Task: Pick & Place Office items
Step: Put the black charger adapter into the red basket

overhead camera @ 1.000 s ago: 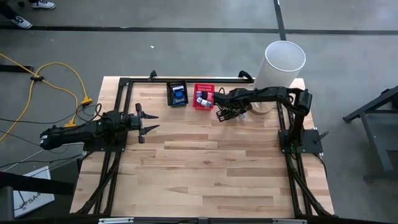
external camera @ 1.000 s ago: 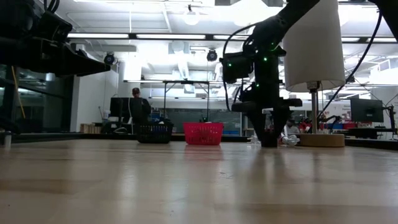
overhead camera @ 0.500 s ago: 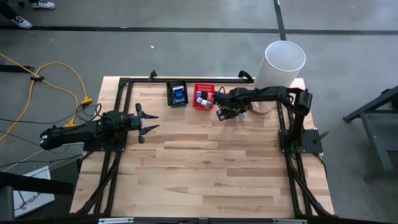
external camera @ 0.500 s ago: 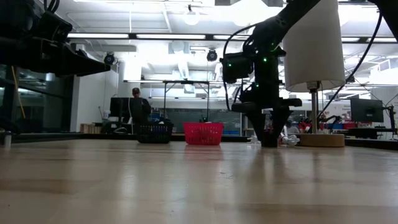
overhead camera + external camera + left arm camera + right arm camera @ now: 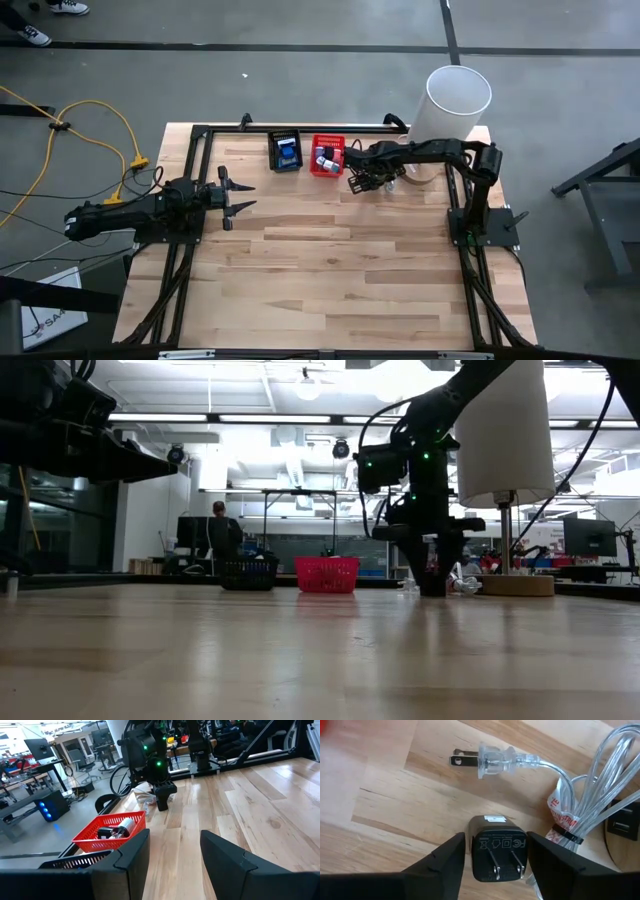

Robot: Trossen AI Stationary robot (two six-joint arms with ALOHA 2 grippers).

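Observation:
My right gripper (image 5: pixel 366 183) is down at the table near its far edge, between the red mesh basket (image 5: pixel 327 157) and the tall white cylinder (image 5: pixel 450 115). It is closing on a black plug adapter (image 5: pixel 497 847). A clear cord bundle (image 5: pixel 592 795) with its see-through plug (image 5: pixel 490 760) lies flat on the wood beside the adapter. The red basket holds white lumps (image 5: pixel 324 158). The black mesh basket (image 5: pixel 285 152) holds a blue piece. My left gripper (image 5: pixel 240 205) hangs open above the table's left side, touching nothing. My right gripper has the black plug adapter between its two fingers (image 5: pixel 457 855), one on each side, not yet gripped. The fingers come from above, pointing down. The adapter's pronged face (image 5: pixel 505 862) is turned up toward the wrist. In the low view the fingertips (image 5: pixel 432 590) reach the table top.
The cylinder's round base (image 5: pixel 515 585) stands close behind my right gripper. Both baskets sit side by side at the far edge. A dark frame (image 5: pixel 200 140) runs along the table's far, left and right sides. Bare wood (image 5: pixel 340 270) fills the middle and near part. A person stands in the room beyond.

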